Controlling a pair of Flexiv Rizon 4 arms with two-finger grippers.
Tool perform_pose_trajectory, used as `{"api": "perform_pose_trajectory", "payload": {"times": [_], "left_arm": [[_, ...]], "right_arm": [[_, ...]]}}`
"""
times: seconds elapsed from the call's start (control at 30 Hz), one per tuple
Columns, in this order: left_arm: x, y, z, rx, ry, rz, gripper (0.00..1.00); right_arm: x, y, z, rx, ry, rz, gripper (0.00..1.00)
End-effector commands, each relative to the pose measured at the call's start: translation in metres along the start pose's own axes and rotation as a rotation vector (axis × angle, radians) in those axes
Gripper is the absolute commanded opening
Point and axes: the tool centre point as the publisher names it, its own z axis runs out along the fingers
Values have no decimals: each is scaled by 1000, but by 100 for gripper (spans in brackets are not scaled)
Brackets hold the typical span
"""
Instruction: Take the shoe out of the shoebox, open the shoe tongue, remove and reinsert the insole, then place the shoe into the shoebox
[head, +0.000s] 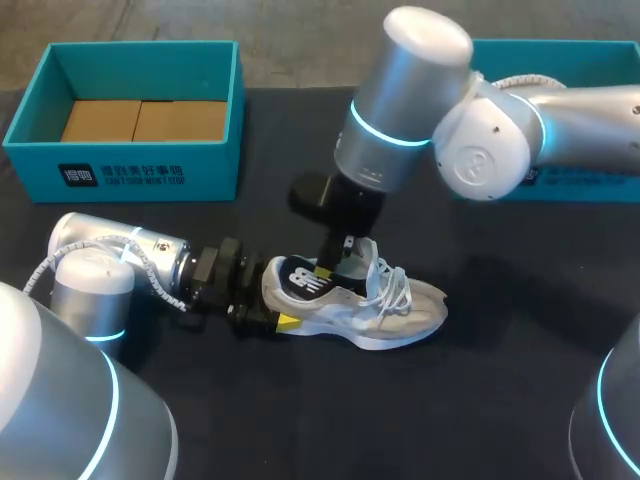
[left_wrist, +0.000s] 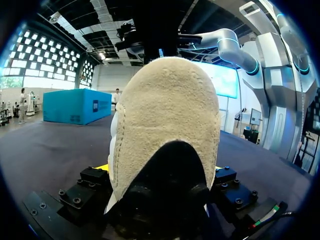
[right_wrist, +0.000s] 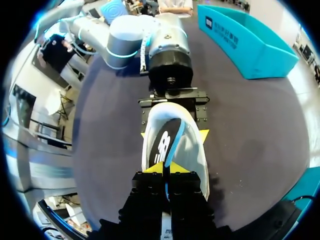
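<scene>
The left gripper (head: 272, 303) (left_wrist: 160, 172) is clamped on the heel of the shoe (head: 390, 305) (left_wrist: 167, 115); in the left wrist view the suede heel stands right against the camera, with a sliver of yellow tip showing on either side of it; the right wrist view shows those two yellow tips pressed to the heel's two flanks. The left arm lies low over the desk (head: 480, 400), coming in from the near left corner.

The right gripper (head: 335, 262) (right_wrist: 167, 169) points straight down into the shoe's opening; its yellow tips are drawn together on the thin edge of the insole (right_wrist: 167, 142) (head: 300, 280), pinching it from both sides. The insole is dark with a white mark and a blue rim; it runs from the right gripper back to the heel, where its end lies up against the collar.

The shoe (right_wrist: 195, 155) is white and pale grey and rests on its sole on the dark desk, out of the box, toe toward the right; its white laces (head: 395, 285) hang loose beside the right gripper.

Beyond it, at the far left of the desk, stands the teal shoebox (head: 130, 165) (right_wrist: 250, 45), open, with brown cardboard on its floor; it is well apart from the shoe. A second teal box (head: 590, 185) (left_wrist: 75, 106) stands at the far right, partly hidden behind the right arm.
</scene>
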Motion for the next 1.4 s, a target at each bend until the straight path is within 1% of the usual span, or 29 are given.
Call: {"api": "perform_pose_trajectory", "payload": {"times": [0.03, 0.17, 0.3, 0.47, 0.67, 0.7, 0.73, 0.77, 0.8, 0.83, 0.9, 1.2, 1.23, 1.3, 1.33, 1.4], "left_arm": [[0, 1, 0, -1, -1, 0, 0], [0, 1, 0, -1, -1, 0, 0], [0, 1, 0, -1, -1, 0, 0], [0, 1, 0, -1, -1, 0, 0], [0, 1, 0, -1, -1, 0, 0], [0, 1, 0, -1, -1, 0, 0], [0, 1, 0, -1, -1, 0, 0], [0, 1, 0, -1, -1, 0, 0], [0, 1, 0, -1, -1, 0, 0], [0, 1, 0, -1, -1, 0, 0], [0, 1, 0, -1, -1, 0, 0], [0, 1, 0, -1, -1, 0, 0], [0, 1, 0, -1, -1, 0, 0], [0, 1, 0, -1, -1, 0, 0], [0, 1, 0, -1, -1, 0, 0], [0, 1, 0, -1, -1, 0, 0]], "right_arm": [[6, -15, -12, -41, -19, -12, 0], [7, -14, -19, -98, -51, -76, 0], [5, -12, -23, -116, -69, -110, 0], [2, -10, -23, -116, -64, -126, 0], [-3, -5, -20, -88, -66, -145, 0], [-5, -4, -19, -82, -64, -152, 11], [-6, -2, -18, -83, -60, -154, 18], [-6, -2, -18, -83, -60, -154, 18], [-8, 2, -16, -76, -54, -167, 35], [-10, 4, -16, -71, -54, -167, 40], [-12, 5, -15, -56, -55, -164, 43], [-21, 10, -14, -40, -18, -169, 43], [-25, 8, -10, -38, 6, -157, 42], [-26, 7, -9, -40, 12, -155, 42], [-31, 5, -5, -46, 48, -147, 39], [-31, 5, -5, -40, 54, -140, 39]]}}
